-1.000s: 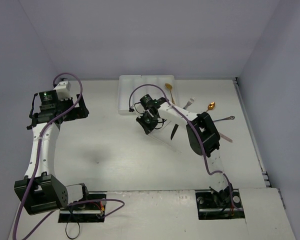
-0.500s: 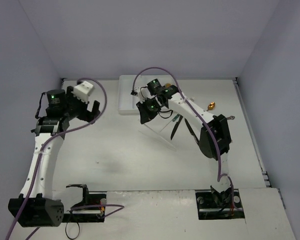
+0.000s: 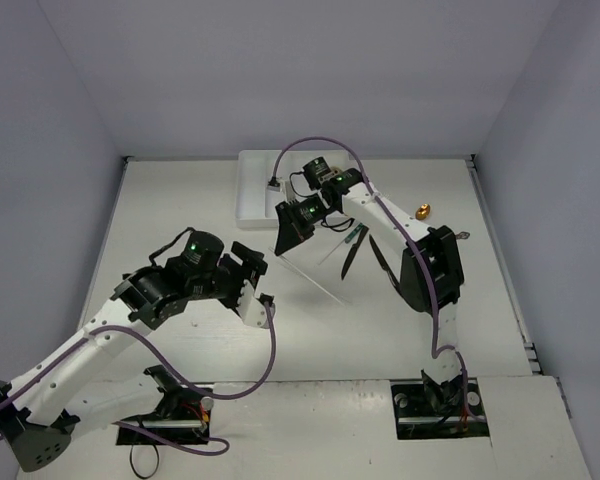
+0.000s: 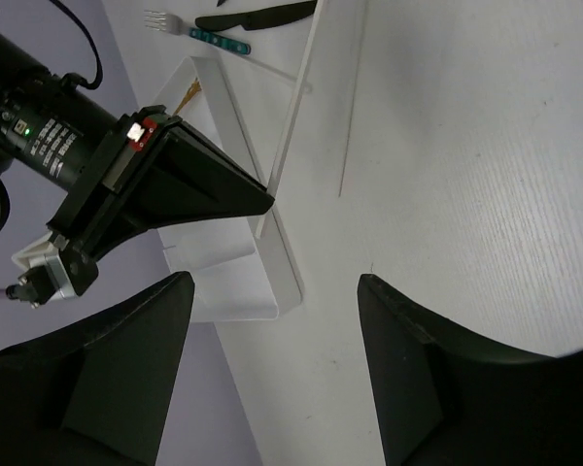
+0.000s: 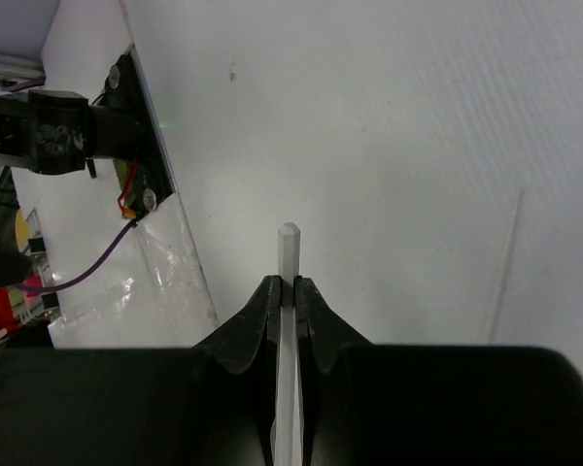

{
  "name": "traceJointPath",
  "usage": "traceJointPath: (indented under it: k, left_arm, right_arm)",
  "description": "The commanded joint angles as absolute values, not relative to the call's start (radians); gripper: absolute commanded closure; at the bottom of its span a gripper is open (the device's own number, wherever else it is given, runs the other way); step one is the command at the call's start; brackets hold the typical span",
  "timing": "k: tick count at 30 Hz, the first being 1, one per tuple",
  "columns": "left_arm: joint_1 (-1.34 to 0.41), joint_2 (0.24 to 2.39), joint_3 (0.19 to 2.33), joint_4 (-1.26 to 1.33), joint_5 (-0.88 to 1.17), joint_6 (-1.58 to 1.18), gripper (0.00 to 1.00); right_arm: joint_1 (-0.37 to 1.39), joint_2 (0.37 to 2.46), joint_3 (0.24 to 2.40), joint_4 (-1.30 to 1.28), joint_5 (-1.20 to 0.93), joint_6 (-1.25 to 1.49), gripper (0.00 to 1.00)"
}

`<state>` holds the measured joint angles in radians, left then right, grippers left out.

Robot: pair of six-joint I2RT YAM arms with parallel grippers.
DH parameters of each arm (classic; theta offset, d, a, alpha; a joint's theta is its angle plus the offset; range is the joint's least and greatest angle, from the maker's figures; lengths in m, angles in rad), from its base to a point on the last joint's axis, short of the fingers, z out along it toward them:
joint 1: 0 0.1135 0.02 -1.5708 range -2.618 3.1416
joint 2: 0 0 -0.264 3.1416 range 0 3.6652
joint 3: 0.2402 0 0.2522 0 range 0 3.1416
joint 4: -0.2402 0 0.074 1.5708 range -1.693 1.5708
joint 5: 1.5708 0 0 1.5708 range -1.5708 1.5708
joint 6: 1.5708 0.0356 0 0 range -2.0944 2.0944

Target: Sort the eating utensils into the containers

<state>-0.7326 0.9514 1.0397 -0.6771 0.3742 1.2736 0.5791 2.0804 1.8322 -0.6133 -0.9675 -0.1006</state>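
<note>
The white counter (image 3: 180,205) carries a white tray (image 3: 246,196) at 12 o'clock, close to its far edge. Just right of centre, toward 3 o'clock, two black knives (image 3: 349,263) lie near each other, angled apart, with a teal-handled fork (image 4: 214,37) just beyond them. A gold spoon (image 3: 421,211) sits apart at 2 o'clock.

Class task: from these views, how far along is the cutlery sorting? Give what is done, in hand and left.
Done: at most one gold piece seems to lie in the white tray. In hand: the right gripper is shut on a thin white stick by the tray; the left gripper is open and empty. Left: black knives, a teal-handled fork and a gold spoon lie on the table.
</note>
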Motion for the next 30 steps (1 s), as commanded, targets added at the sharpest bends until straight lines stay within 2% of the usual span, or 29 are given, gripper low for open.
traceJointPath:
  k: [1,12,26,28,30]
  left_arm:
    - [-0.786,1.022,1.104,-0.676,0.434,1.418,0.37]
    - [-0.84,1.176,1.154,-0.705,0.487,1.384,0.47]
    - [-0.834,1.297,1.19,-0.726,0.447,1.315,0.49]
    - [-0.834,1.306,1.195,-0.728,0.441,1.306,0.52]
    - [-0.832,1.322,1.202,-0.736,0.432,1.298,0.59]
  right_arm:
    - [0.609,2.047,1.804,-0.626,-1.097,-0.08,1.0]
    - [0.648,2.082,1.791,-0.623,-1.257,-0.045,1.0]
    - [0.658,2.065,1.786,-0.621,-1.292,-0.036,1.0]
    - [0.659,2.062,1.784,-0.621,-1.293,-0.036,1.0]
    - [0.661,2.057,1.782,-0.621,-1.294,-0.035,1.0]
